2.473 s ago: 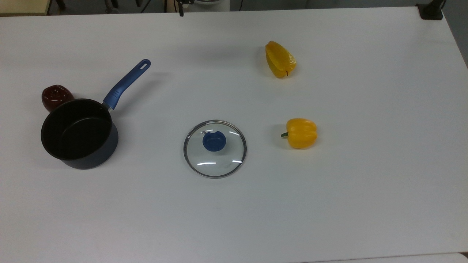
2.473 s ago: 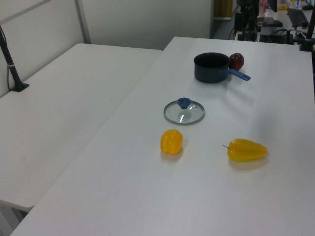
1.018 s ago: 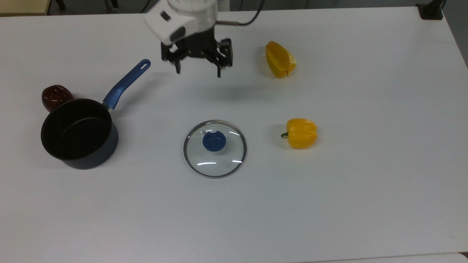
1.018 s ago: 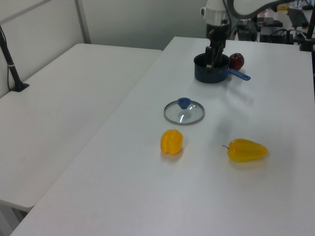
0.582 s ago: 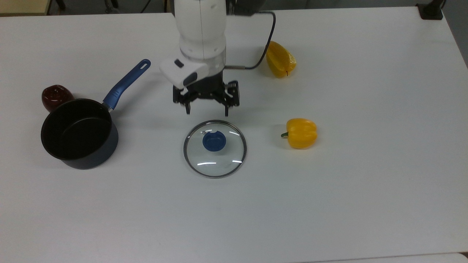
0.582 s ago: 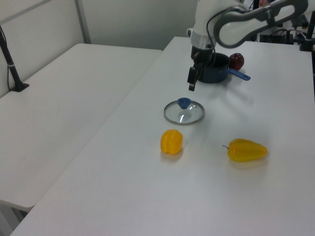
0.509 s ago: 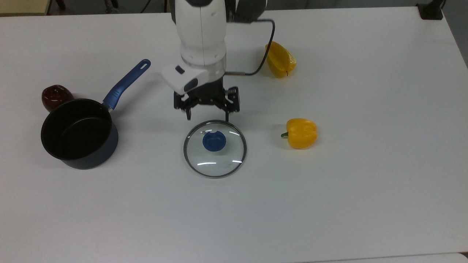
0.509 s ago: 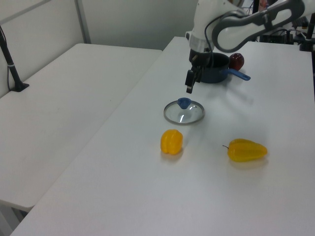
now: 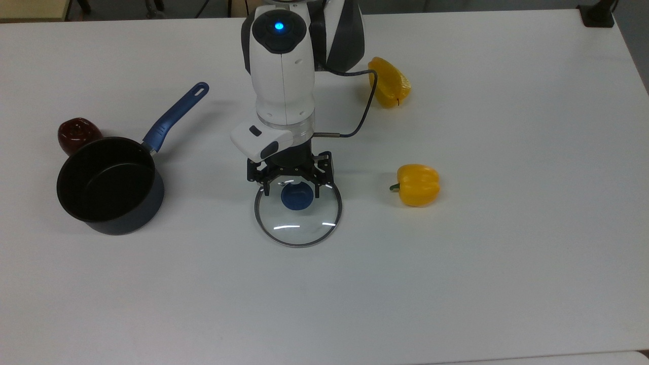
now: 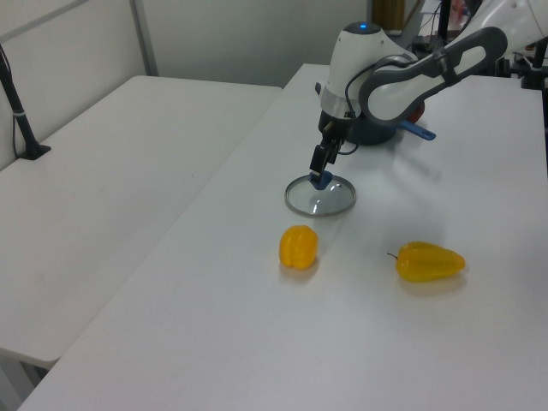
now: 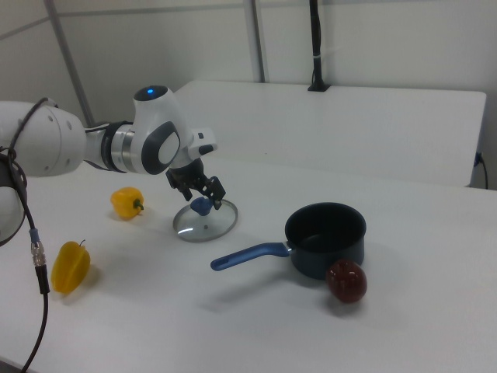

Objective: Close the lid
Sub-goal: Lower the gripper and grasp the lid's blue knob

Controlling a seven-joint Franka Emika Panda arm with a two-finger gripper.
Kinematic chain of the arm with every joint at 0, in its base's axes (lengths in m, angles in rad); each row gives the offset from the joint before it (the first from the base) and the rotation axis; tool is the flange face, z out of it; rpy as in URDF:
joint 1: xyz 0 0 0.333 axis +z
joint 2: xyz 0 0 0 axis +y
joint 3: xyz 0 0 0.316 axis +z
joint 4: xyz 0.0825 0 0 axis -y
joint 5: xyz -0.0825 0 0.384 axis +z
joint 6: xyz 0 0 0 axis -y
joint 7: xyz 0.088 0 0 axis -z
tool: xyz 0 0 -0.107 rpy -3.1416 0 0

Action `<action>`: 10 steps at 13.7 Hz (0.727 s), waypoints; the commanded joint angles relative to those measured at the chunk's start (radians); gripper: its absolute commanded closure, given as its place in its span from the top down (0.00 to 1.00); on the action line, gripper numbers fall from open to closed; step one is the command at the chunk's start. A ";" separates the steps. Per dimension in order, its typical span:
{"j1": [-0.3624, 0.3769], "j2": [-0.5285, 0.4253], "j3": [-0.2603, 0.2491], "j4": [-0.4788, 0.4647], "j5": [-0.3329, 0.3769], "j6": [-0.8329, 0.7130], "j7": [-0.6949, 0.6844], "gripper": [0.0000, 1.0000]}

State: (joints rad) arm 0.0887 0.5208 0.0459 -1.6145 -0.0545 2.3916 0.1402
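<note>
Glass lid unmoved | pincer spread, has descended astride blue knob

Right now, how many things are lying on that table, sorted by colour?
Yellow: 2, a pepper and another pepper
Dark red: 1, an apple
Black with a blue handle: 1, the saucepan
Clear glass with a blue knob: 1, the lid, under the gripper
Total: 5
</note>
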 commanded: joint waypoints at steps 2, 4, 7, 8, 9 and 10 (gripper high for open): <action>0.013 0.016 -0.006 -0.002 0.016 0.035 0.004 0.97; 0.014 0.016 -0.006 -0.002 0.016 0.034 0.004 0.84; 0.025 0.015 -0.006 -0.002 0.016 0.029 0.009 0.55; 0.025 0.013 -0.006 -0.002 0.016 0.027 0.025 0.48; 0.023 0.008 -0.006 0.001 0.016 0.023 0.044 0.45; 0.020 0.002 -0.006 0.002 0.016 0.020 0.059 0.43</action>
State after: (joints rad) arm 0.1017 0.5383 0.0466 -1.6116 -0.0544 2.4067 0.1537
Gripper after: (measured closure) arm 0.339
